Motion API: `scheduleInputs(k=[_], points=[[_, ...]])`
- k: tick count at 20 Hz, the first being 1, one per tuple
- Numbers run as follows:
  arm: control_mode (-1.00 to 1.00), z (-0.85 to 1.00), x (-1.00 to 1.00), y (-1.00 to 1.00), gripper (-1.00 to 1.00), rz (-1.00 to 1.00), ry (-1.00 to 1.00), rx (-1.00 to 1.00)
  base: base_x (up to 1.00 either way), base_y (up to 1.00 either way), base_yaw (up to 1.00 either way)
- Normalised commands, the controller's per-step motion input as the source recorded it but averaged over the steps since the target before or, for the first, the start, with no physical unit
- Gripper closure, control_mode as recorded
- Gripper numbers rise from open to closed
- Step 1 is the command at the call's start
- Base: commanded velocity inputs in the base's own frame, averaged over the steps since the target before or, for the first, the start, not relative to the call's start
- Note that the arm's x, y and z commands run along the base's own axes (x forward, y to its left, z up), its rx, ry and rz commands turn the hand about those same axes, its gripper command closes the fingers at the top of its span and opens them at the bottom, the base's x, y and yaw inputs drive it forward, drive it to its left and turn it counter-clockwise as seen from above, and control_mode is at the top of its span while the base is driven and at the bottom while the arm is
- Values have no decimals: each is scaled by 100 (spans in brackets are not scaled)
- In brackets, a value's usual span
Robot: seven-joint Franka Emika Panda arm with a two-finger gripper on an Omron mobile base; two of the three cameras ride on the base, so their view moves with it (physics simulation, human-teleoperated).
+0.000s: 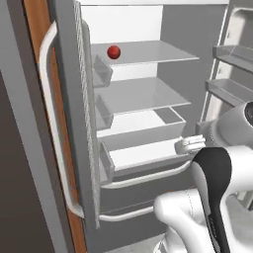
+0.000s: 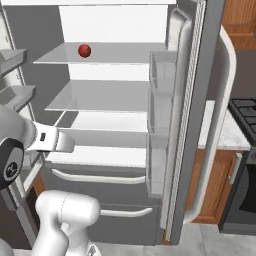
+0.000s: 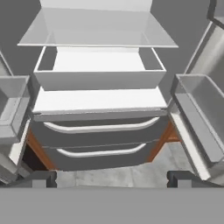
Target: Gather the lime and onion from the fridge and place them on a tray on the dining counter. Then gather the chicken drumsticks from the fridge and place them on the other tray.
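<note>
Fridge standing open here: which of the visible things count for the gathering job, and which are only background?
Job:
- onion, on the upper shelf
- fridge, doors open
- end effector, open, empty, facing the lower drawers

Background:
- door bins
- stove
- wooden cabinets

I see a dark-red onion on a pale grey shelf, dark-grey fridge with white interior, curved white handles, orange-brown wood cabinet
</note>
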Motion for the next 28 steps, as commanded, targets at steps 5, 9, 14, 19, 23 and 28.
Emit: scheduleInputs(k=[5, 9, 14, 19, 23, 28], points=[[100, 0, 0, 0, -100, 0, 0, 0, 35, -52, 14], [100, 0, 0, 0, -100, 0, 0, 0, 48, -4, 2], [100, 0, 0, 0, -100, 0, 0, 0, 38, 0, 0], [100, 0, 0, 0, -100, 0, 0, 0, 32, 9, 3], [100, 0, 0, 0, -100, 0, 0, 0, 36, 21, 4], [100, 0, 0, 0, -100, 0, 0, 0, 34, 12, 7]])
